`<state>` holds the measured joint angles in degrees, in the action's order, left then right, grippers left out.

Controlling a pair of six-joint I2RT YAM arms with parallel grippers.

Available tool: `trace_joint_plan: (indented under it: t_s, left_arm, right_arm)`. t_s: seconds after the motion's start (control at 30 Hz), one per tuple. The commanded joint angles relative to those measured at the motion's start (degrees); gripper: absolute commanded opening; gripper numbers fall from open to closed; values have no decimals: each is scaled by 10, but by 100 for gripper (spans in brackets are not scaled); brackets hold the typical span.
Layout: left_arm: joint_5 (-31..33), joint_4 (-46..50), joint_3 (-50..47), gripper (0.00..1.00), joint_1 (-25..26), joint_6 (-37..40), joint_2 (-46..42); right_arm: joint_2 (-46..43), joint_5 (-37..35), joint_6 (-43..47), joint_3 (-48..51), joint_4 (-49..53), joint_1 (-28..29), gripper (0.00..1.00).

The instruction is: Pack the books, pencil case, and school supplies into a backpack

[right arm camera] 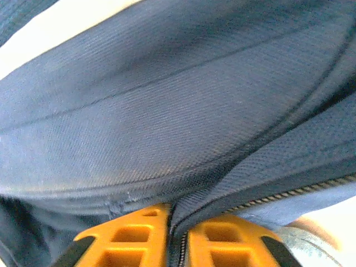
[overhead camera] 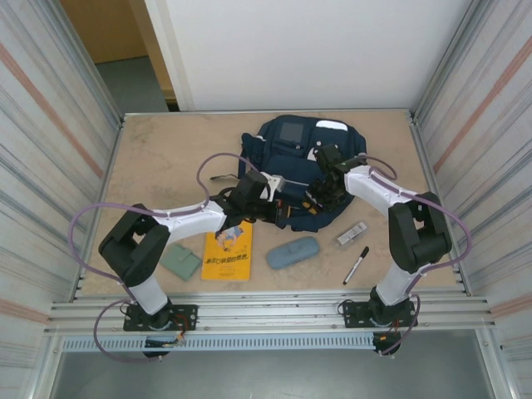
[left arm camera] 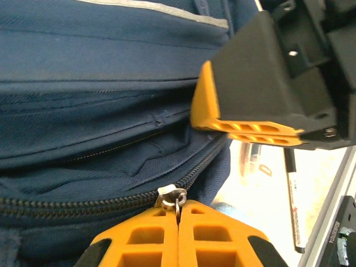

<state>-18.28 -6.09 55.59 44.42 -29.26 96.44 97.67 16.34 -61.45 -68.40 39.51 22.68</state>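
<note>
The navy backpack (overhead camera: 299,158) lies at the back middle of the table. My left gripper (overhead camera: 281,206) is at its near edge, shut on the metal zipper pull (left arm camera: 177,196) of the dark zip. My right gripper (overhead camera: 322,196) is just to the right of it, shut on a fold of backpack fabric (right arm camera: 183,211) beside the zip. Its orange fingers (left arm camera: 245,128) show in the left wrist view. On the table in front lie the yellow-orange book (overhead camera: 227,249), the blue-grey pencil case (overhead camera: 293,253), the grey-green pad (overhead camera: 180,261), the silvery bar (overhead camera: 352,233) and the black marker (overhead camera: 357,265).
Ribbed metal walls (overhead camera: 50,166) close in the table on the left and right. A white panel (overhead camera: 316,50) stands behind it. An aluminium rail (overhead camera: 266,312) runs along the near edge, where both arm bases are bolted.
</note>
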Motion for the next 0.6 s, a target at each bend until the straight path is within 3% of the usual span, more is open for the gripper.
trace_joint_plan:
  t_s: [0.0,0.07,0.23,0.4,0.57]
  left_arm:
    - [30,-7,-35,0,-21,-2,-48]
    - [22,-4,-55,0,-37,-5,-55]
    - [73,54,-68,0,-47,30,-58]
    - [52,72,-39,0,-52,53,-25]
    - [-11,47,2,0,-50,36,18]
  right_arm:
    - [23,-48,112,-61,15,-26,6]
    - [33,-54,160,-84,24,-43,0]
    - [46,20,217,-92,-1,-84,0]
    - [70,30,285,-116,8,-87,0]
    - [48,56,271,-81,-35,-78,20]
